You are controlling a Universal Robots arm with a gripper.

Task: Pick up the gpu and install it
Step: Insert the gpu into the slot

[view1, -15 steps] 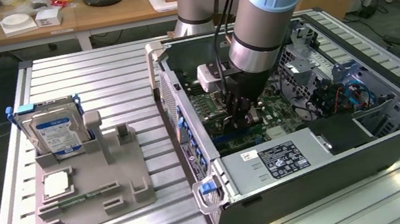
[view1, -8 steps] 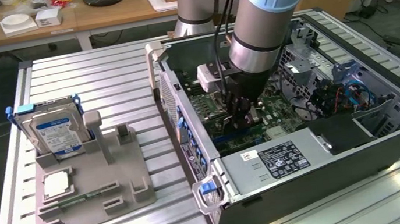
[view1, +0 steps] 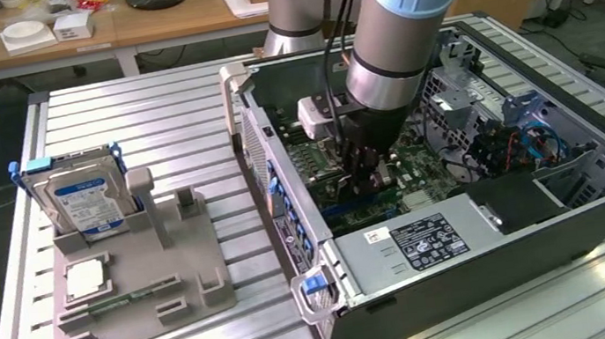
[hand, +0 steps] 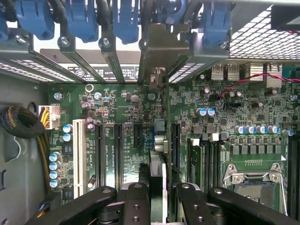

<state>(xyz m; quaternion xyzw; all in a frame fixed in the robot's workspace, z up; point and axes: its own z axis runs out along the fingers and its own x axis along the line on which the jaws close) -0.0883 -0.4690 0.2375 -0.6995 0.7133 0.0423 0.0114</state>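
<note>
One gpu (hand: 157,183) is clamped edge-on in the gripper (hand: 157,199), low over the motherboard (hand: 117,108), bracket toward the case's rear edge, apparently to meet a slot.

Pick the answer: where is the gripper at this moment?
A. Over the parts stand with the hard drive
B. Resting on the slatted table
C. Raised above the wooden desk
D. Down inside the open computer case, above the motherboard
D: the gripper reaches down inside the open computer case, just above the green motherboard.
</note>
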